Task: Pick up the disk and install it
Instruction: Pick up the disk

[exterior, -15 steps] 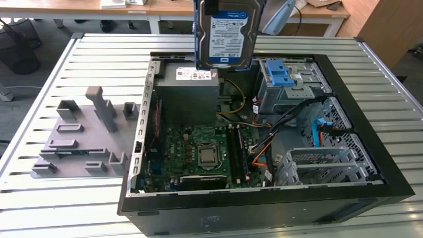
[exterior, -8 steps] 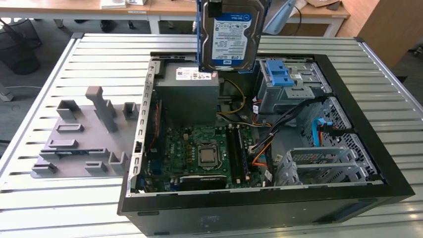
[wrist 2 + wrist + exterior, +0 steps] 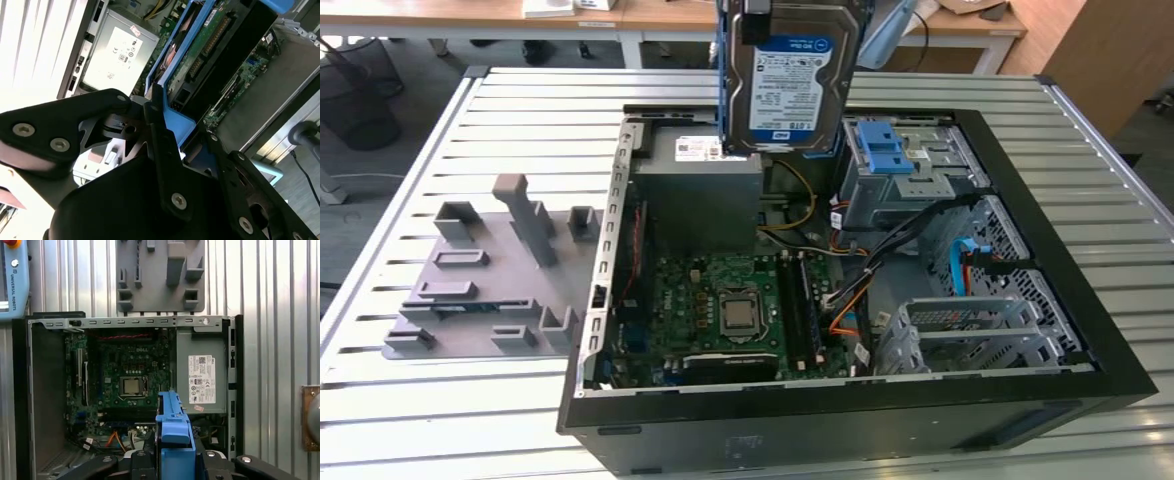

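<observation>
Disk [image 3: 790,85] is gripped upright by its blue rails in the clenched hand [image 3: 167,131], above the open PC case [image 3: 1067,330]. Approx. alignment w/ the drive cage [image 3: 914,175] is best checked and cables [image 3: 907,235] avoided.

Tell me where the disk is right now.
In the exterior view the disk hangs upright above the open computer case, over the grey power-supply box, to the exterior view's left of the blue latch piece.

Silver, blue-railed disk [image 3: 790,100]; green motherboard [image 3: 707,300]; black case [image 3: 854,425]; pale grey ribbed table [image 3: 454,420].
</observation>
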Robot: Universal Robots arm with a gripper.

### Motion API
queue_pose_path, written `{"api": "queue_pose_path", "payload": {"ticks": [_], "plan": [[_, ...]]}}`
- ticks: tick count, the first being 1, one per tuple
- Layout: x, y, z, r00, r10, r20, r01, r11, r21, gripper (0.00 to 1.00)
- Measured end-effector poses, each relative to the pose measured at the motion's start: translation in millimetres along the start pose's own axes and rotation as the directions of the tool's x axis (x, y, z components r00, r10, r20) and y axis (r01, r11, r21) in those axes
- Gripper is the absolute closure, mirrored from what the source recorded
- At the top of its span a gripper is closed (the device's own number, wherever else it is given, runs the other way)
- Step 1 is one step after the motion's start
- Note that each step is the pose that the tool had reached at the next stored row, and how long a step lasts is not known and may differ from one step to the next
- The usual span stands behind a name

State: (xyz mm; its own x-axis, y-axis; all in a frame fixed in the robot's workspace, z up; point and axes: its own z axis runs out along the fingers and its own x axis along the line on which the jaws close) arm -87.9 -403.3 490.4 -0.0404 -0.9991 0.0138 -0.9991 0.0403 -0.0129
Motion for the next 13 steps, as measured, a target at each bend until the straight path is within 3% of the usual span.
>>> {"api": "queue_pose_path", "payload": {"ticks": [5, 13], "plan": [[6.6, -3.6, 0.1, 1.0000, 0.002, 0.0000, -0.002, 1.0000, 0.0000, 0.64], [11.2, -22.4, 0.4, 1.0000, 0.002, -0.0001, -0.002, 1.0000, -0.0003, 0.64]]}}
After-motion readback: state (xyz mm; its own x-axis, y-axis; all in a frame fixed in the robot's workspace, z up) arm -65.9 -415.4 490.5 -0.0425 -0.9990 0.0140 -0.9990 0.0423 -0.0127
